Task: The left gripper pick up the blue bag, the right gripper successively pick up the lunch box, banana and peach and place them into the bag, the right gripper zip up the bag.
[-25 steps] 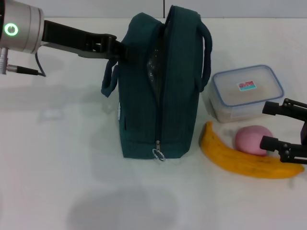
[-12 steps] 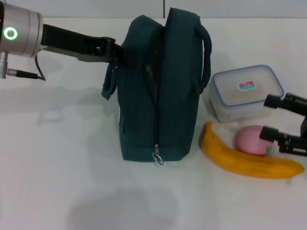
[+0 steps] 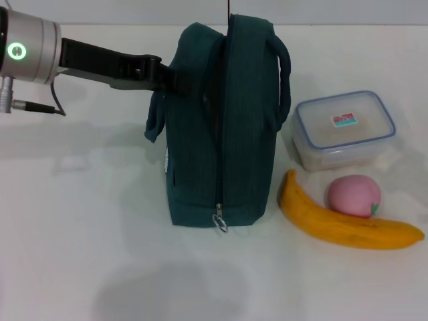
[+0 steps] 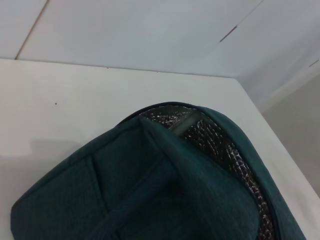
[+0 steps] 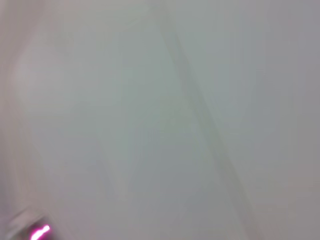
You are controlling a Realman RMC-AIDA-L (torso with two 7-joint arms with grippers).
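The blue bag (image 3: 224, 134) stands upright in the middle of the white table, dark teal, with its zipper pull (image 3: 220, 221) low at the front. My left gripper (image 3: 170, 79) reaches in from the left and is shut on the bag's upper left side by the handle. The left wrist view looks down on the bag (image 4: 150, 190) and a strip of its silver lining (image 4: 220, 145). Right of the bag sit the clear lunch box (image 3: 344, 127), the yellow banana (image 3: 334, 224) and the pink peach (image 3: 353, 195). My right gripper is out of view.
A white table (image 3: 80, 221) spreads left of and in front of the bag. The right wrist view shows only a blurred pale surface (image 5: 160, 120).
The right gripper, which was beside the peach and banana, has pulled away to the right and left the head view. The left gripper and the bag's top have shifted slightly toward the front; the opening has narrowed.
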